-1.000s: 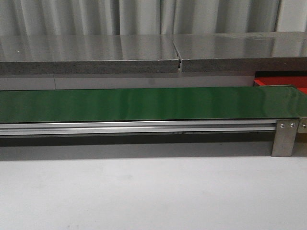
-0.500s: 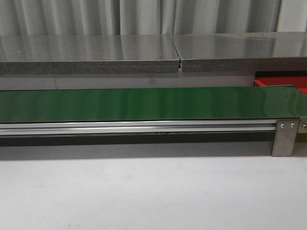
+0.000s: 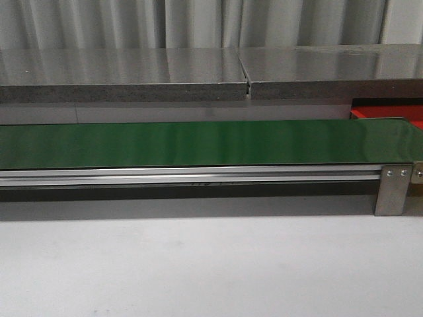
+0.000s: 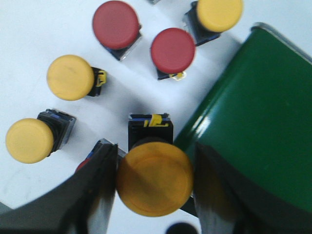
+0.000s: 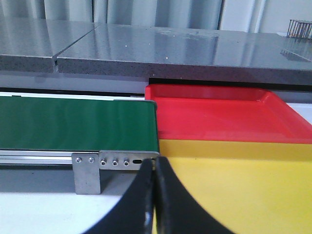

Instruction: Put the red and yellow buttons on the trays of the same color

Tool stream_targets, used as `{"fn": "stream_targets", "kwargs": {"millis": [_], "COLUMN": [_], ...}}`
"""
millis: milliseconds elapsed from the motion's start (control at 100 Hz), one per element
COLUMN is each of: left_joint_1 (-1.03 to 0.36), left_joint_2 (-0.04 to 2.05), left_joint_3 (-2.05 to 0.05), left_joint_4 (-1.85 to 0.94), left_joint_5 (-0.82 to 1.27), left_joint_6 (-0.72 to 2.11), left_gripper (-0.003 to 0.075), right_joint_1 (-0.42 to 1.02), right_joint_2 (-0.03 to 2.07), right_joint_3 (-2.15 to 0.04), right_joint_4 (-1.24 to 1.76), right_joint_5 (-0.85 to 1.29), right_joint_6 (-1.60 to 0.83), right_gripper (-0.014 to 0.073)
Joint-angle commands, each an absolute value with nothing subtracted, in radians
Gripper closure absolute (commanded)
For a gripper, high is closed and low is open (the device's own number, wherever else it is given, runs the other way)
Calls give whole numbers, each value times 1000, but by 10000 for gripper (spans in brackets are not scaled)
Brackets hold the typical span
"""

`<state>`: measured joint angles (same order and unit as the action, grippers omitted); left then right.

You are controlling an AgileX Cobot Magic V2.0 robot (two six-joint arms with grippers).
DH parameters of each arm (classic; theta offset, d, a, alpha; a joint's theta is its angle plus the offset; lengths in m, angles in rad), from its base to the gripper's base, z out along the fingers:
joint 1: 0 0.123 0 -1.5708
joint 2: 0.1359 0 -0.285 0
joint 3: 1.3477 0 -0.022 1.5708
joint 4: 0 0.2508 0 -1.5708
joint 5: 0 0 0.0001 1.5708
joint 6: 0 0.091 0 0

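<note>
Left gripper (image 4: pixel 155 195), right gripper (image 5: pixel 155 204): glossy black, curved, tapering fingers.

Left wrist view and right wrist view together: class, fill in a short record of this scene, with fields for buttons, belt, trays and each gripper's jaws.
held button: yellow button sits between the left gripper jaws
loose yellow buttons: three, on the white table
loose red buttons: three
green belt: beside the held button, nothing on it
red tray: beyond the belt's end, nothing in it
yellow tray: in front of the red one
right gripper: jaws closed, holding nothing
</note>
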<state>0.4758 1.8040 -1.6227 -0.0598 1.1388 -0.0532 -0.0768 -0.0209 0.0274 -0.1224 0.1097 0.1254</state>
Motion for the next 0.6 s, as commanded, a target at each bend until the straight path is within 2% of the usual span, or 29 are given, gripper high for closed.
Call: {"fn": "stream_targets", "kwargs": {"millis": [0,320,590], "left_joint_1": [434,320,314], "left_joint_2": [1735,1786,1826], "left_joint_3": [-1658,-1673,-1673], "left_joint_4": [-73,-101,-134], "left_joint_5": [1127,1138,1133], "left_joint_6": [-43,-43,-35], "left_gripper": [510,510,493], "right_joint_1": [-81,-81,-81], "right_joint_2": [-25,-25,-25], "right_joint_3": [17,17,17], "right_joint_4": [-131,-131,-131], "right_joint_5": [36,36,36], "right_joint_6": [125,125,125], "right_gripper": [659,659,659]}}
